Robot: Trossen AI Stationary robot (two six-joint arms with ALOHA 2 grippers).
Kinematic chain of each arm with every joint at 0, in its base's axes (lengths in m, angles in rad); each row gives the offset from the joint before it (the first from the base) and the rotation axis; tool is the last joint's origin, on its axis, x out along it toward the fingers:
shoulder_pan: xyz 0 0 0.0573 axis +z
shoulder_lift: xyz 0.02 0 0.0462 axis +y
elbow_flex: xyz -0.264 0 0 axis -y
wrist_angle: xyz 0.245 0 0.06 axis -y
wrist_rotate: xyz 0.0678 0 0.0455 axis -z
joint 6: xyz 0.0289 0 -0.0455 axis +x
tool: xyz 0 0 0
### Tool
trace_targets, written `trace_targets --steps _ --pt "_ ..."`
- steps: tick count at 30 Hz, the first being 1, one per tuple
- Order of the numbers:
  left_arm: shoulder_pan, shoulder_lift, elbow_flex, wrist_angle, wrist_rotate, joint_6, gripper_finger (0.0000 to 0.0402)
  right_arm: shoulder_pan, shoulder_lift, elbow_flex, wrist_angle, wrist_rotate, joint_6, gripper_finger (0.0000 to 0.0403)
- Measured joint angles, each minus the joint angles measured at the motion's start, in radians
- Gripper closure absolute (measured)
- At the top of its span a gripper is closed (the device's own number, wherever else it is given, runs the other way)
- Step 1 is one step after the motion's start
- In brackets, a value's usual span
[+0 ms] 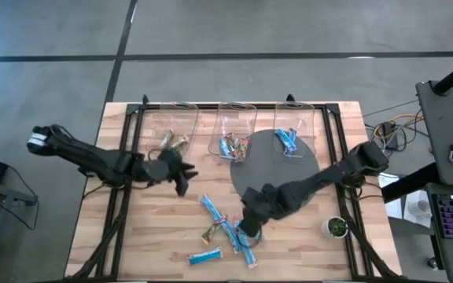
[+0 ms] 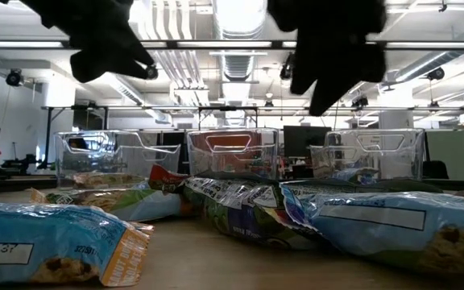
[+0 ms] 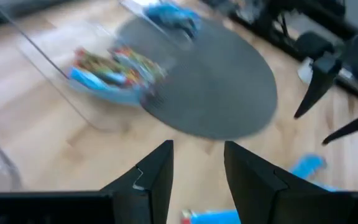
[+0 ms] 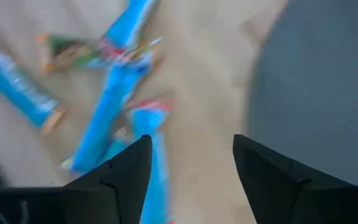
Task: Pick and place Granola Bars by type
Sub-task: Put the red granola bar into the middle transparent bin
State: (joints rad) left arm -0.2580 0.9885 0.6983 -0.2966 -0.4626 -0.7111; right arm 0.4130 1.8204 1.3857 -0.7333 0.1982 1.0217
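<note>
Several granola bars (image 1: pixel 225 229), mostly bright blue with one dark one, lie loose on the wooden table near its front edge; they also show in the right wrist view (image 4: pixel 120 93). More bars lie in three clear bins: tan ones (image 1: pixel 173 142) at left, dark ones (image 1: pixel 234 146) in the middle, blue ones (image 1: pixel 289 142) at right. My right gripper (image 1: pixel 250 228) is open and empty just above the loose pile. My left gripper (image 1: pixel 183 177) is open and empty, up over the table in front of the left bin.
A dark grey round mat (image 1: pixel 278 169) lies at the table's centre right, under the right arm. A small white cup with green (image 1: pixel 336 227) stands near the right front corner. Black rails (image 1: pixel 128 134) frame the table's sides.
</note>
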Motion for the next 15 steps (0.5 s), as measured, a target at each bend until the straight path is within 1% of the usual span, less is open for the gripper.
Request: trace_targets --steps 3,8,11,15 --pt "-0.062 0.041 0.000 0.000 0.000 -0.029 0.0275 0.053 0.011 -0.011 0.042 -0.001 0.055 0.0189" --pt "-0.133 0.093 -0.001 0.001 -0.001 -0.056 0.0275 0.141 0.063 -0.015 0.043 0.002 0.102 0.0188" --pt "-0.150 0.111 -0.001 0.007 -0.002 -0.057 0.0275 0.181 0.104 -0.015 0.074 0.001 0.102 0.0188" --pt "-0.152 0.122 -0.001 0.009 -0.002 -0.058 0.0275 0.204 0.172 -0.003 0.085 0.002 0.105 0.0188"
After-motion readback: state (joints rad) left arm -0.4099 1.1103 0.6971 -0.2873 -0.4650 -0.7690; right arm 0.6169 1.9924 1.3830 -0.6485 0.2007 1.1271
